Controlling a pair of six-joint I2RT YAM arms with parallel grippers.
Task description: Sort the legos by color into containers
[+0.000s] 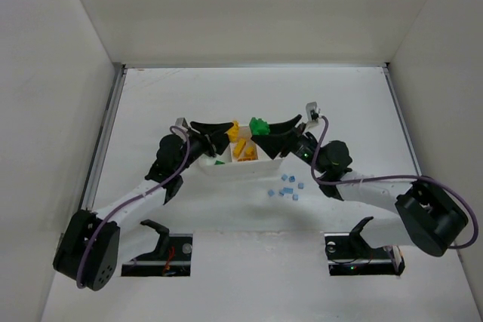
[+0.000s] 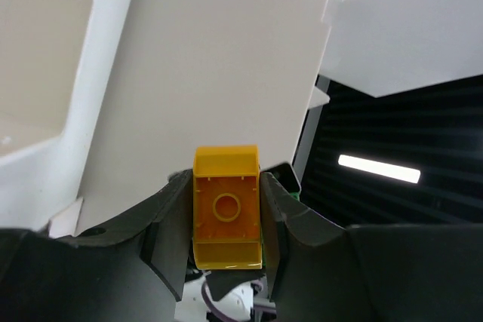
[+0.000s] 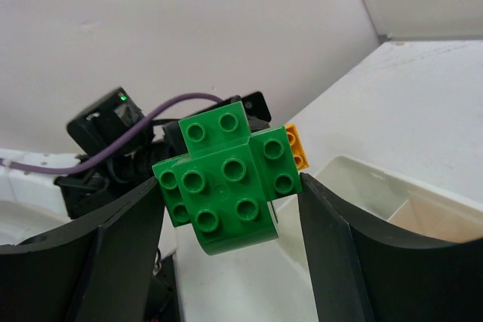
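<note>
On the white table (image 1: 339, 103), tiny light-blue legos (image 1: 285, 186) are lying loose near the right end of the tray (image 1: 241, 168) (yellow-orange bricks (image 1: 243, 150) are sitting in its middle compartment); above the tray the left gripper (image 2: 226, 220) is pinching a yellow brick (image 2: 226, 186) between narrowly parted jaws; the right gripper (image 3: 226, 209) is clamping a green brick cluster (image 3: 226, 175) at a wider spread. Bare white walls (image 1: 249, 5) are enclosing the table left, right and far.
</note>
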